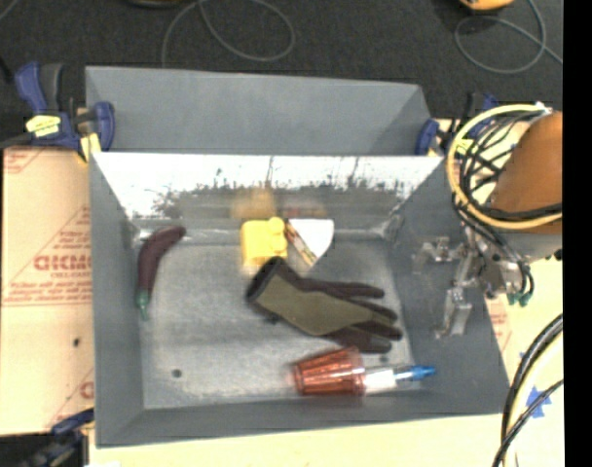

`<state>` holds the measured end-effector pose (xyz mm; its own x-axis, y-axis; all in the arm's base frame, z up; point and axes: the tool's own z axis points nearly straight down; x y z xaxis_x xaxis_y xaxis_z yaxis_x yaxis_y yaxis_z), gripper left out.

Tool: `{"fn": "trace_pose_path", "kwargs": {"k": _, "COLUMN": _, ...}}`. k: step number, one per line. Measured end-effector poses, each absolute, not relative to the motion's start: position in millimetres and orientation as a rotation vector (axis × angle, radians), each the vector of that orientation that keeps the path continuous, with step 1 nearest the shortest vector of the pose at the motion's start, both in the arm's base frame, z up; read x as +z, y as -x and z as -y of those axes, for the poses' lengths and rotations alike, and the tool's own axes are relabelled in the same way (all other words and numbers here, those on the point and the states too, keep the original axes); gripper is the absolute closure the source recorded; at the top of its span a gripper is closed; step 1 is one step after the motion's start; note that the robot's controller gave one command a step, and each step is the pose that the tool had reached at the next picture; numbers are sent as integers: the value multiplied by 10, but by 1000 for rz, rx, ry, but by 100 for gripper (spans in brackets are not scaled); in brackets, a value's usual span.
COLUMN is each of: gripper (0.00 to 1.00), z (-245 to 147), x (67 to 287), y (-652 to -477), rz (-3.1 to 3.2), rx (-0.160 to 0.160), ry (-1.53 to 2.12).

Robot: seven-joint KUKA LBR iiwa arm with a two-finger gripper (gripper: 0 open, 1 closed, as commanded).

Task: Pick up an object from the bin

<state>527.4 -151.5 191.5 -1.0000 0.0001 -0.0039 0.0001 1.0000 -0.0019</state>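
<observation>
A: Claw [459,295] hung over the right slope of the grey metal bin [257,125]. We couldn't tell whether it was spread or pressed together.
B: Nearest thing was the floppy olive-and-black fabric glove [320,309], mid-bin. We judged it best to pinch a fold.

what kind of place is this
Probably a robotics lab grasping rig: a grey metal bin holds unrelated loose things, like a dark glove and yellow block, with a robot gripper over its right side.
</observation>
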Motion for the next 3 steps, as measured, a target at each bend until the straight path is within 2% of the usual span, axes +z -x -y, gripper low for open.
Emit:
{"fn": "trace_pose_path", "kwargs": {"k": 1, "gripper": 0, "z": 1266, "x": 1380, "y": -5352, "rz": -3134, "rx": -6, "ry": 30}}
{"fn": "trace_pose_path", "kwargs": {"k": 2, "gripper": 100, "z": 1013, "x": 866, "y": -5265, "rz": -3122, "rx": -6, "ry": 274}}
{"fn": "trace_pose_path", "kwargs": {"k": 3, "gripper": 100, "z": 1013, "x": 866, "y": -5265, "rz": -3122, "rx": -6, "ry": 276}}
